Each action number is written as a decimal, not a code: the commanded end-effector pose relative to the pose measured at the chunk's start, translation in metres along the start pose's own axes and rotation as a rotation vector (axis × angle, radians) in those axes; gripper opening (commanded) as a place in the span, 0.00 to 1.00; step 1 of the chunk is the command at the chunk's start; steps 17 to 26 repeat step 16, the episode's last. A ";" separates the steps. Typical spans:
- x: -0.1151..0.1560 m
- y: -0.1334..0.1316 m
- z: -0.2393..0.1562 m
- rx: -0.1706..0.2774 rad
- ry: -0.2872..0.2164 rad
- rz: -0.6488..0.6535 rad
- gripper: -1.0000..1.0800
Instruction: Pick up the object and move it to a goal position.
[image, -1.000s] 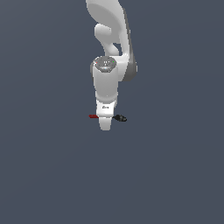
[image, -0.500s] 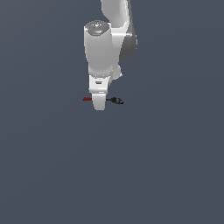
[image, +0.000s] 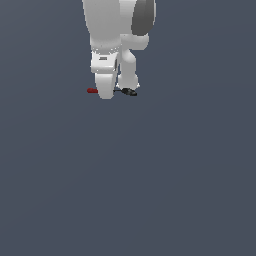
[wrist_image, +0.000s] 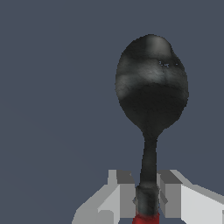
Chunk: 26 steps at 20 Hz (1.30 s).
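The object (wrist_image: 151, 94) is a small spoon-like tool clamped in the gripper (wrist_image: 148, 194), whose two pale grey fingers (wrist_image: 124, 192) press against its shaft from either side just above the red handle. In the wrist view it shows a broad, oval, dark head with a dull mottled sheen, lighter grey bands across the upper part and a near-black middle, narrowing to a thin dark neck that runs down between the blocky, flat-faced finger pads; a sliver of red handle shows at the picture's edge below the grip. In the exterior view the object (image: 92, 90) lies crosswise under the gripper (image: 106, 91): the red end sticks out toward the exterior view's left and the black head toward the exterior view's right, with the middle hidden behind the white finger. The arm (image: 117, 25) fills the upper part of that view, smooth white casing with a dark grey joint cap, and it hides much of the hand. Around it is only a plain, even slate-blue ground (image: 150, 190), matte and featureless, so whether the tool touches a surface or hangs above it cannot be told. Nothing else stands near the tool.
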<state>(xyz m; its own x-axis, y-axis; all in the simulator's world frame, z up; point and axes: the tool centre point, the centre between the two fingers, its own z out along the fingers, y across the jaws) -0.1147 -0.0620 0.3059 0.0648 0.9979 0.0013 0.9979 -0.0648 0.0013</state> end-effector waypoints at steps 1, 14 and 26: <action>-0.005 -0.009 -0.018 0.000 0.001 0.000 0.00; -0.019 -0.027 -0.063 0.001 0.000 0.001 0.00; -0.019 -0.026 -0.063 0.001 -0.001 0.001 0.00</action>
